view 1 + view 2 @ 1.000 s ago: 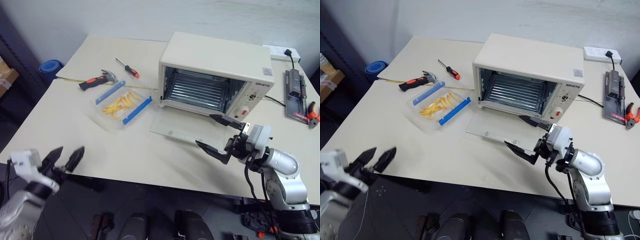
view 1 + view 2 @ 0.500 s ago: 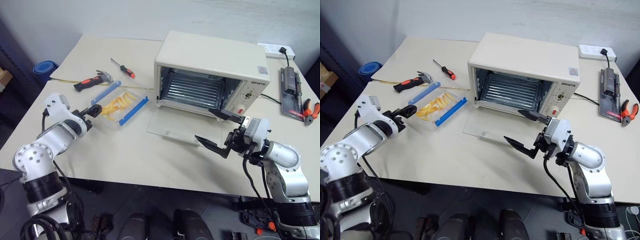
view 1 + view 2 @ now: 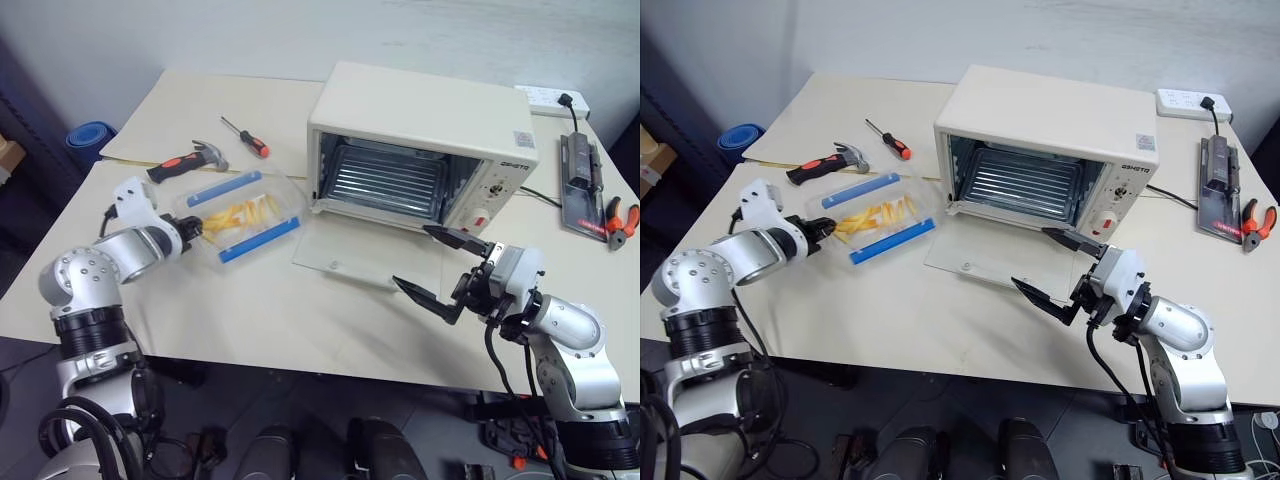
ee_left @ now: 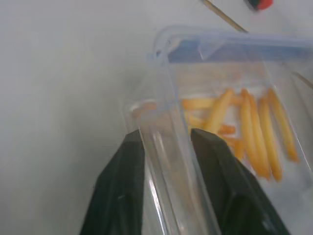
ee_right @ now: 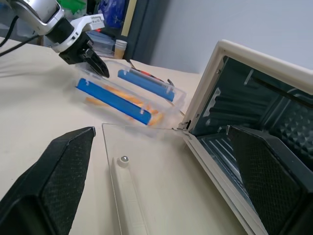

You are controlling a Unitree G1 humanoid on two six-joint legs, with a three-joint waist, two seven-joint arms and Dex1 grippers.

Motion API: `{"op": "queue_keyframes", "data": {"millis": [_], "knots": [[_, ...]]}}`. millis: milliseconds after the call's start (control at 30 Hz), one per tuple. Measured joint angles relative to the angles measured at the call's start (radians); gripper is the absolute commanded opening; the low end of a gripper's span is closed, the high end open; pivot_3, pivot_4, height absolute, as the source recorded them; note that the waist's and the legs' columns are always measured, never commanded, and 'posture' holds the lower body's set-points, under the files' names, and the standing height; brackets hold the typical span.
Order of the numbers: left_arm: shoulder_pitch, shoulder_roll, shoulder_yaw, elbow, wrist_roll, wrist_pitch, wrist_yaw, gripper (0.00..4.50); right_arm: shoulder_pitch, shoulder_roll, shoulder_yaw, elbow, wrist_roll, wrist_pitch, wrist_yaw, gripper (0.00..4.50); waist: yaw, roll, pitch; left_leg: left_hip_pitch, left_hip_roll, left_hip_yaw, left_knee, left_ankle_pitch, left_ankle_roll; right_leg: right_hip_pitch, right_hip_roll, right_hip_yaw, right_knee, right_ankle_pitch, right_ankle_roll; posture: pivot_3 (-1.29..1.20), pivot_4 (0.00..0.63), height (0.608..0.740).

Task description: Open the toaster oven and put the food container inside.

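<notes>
**Left end effector pinches the container's near end, oven stands open**

Nearest to the robot, the right end effector (image 3: 441, 270) hangs with its two fingers spread wide and empty, just before the lowered glass door (image 3: 355, 255) of the toaster oven (image 3: 425, 150). To the left of this oven, the left end effector (image 3: 196, 227) has its fingers (image 4: 122, 186) closed on the clear end wall of the food container (image 3: 240, 215); in the left wrist view the wall stands between the two fingers.

The container lies on the bench (image 3: 260, 310), just left of the oven's open mouth. One end of it seems a little raised, but I cannot say this for sure. Its long axis, shown by the blue clip strips (image 3: 258, 239), runs from the left end effector toward the oven, so the left arm is clearly the nearer one. I judge that the coming move must carry the container rightward, over the door, into the ribbed interior (image 3: 385, 180).

Behind the container lie a hammer (image 3: 185, 160) and a screwdriver (image 3: 246, 137).
</notes>
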Motion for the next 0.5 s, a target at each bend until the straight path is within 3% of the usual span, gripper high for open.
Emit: {"op": "queue_keyframes", "data": {"millis": [67, 167, 267, 367, 500], "knots": [[0.0, 0.053, -0.005, 0.005, 0.016, 0.02, -0.049, 0.03, 0.01, 0.0, 0.0, 0.001, -0.002, -0.01, 0.0, 4.5, -0.002, -0.001, 0.001, -0.001, 0.0, 0.0, 0.0, 0.0, 0.0, -0.001, 0.0, 0.0, 0.0, 0.0, 0.0, 0.0, 0.15, 0.74], [-0.016, 0.181, -0.057, 0.008, 0.042, 0.073, -0.172, 0.01, 0.025, -0.002, -0.006, 0.012, -0.006, -0.019, 0.001, 4.5, -0.005, -0.002, 0.001, -0.001, 0.0, 0.0, -0.001, 0.0, 0.0, -0.002, 0.0, 0.0, 0.0, 0.0, 0.0, 0.0, 0.15, 0.74], [-0.061, 0.249, -0.116, -0.004, 0.04, 0.136, -0.315, 0.01, 0.032, -0.004, -0.015, 0.017, -0.007, -0.022, 0.001, 4.5, 0.004, -0.002, 0.002, -0.001, 0.0, 0.0, -0.001, 0.0, 0.0, -0.001, -0.001, 0.0, 0.0, 0.0, 0.0, 0.0, 0.15, 0.74], [-0.126, 0.251, -0.205, -0.017, 0.044, 0.191, -0.412, 0.01, 0.076, -0.006, -0.039, 0.017, -0.008, -0.036, 0.001, 4.5, 0.014, -0.003, 0.002, -0.002, -0.002, -0.003, 0.0, 0.0, 0.0, 0.0, -0.002, 0.0, -0.001, 0.0, 0.0, 0.0, 0.15, 0.74], [-0.227, 0.132, -0.312, -0.036, 0.063, 0.222, -0.464, 0.01, 0.115, -0.006, -0.043, 0.017, -0.019, -0.042, -0.005, 4.5, 0.01, -0.003, 0.002, -0.003, -0.003, -0.003, 0.0, 0.0, 0.001, 0.0, -0.002, 0.001, 0.0, 0.0, 0.0, 0.0, 0.15, 0.74]]}}
